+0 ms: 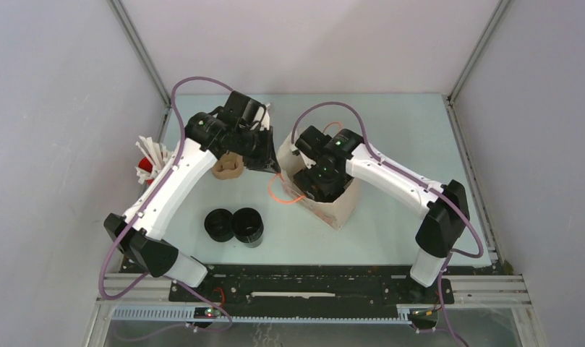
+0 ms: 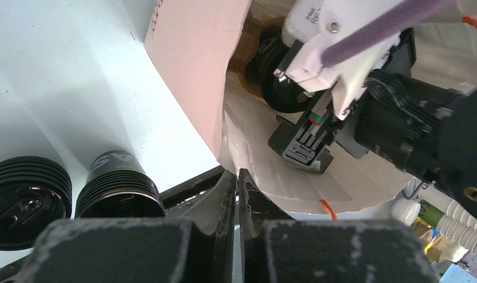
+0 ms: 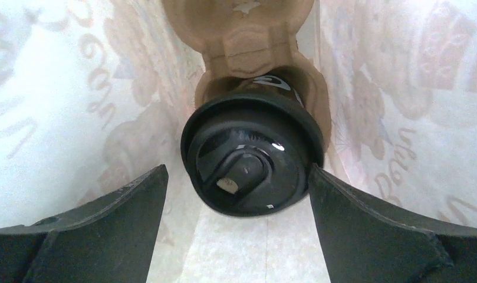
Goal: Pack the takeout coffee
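One takeout coffee (image 3: 250,159), a black cup with a black lid, sits in a brown pulp carrier (image 3: 247,41) at the bottom of the paper bag (image 1: 341,206). My right gripper (image 3: 236,169) is down inside the bag and open, with a finger on each side of the lid and not gripping it. Two more black cups (image 1: 219,224) (image 1: 248,225) stand on the table in front of the left arm; the left wrist view shows them too (image 2: 26,188) (image 2: 121,183). My left gripper (image 2: 236,174) is shut on the bag's left rim (image 2: 194,71).
A red cup with white sticks (image 1: 148,163) stands at the far left by the wall. A brown pulp carrier piece (image 1: 228,168) lies on the table under the left arm. An orange bag handle (image 1: 278,191) loops out at the bag's left.
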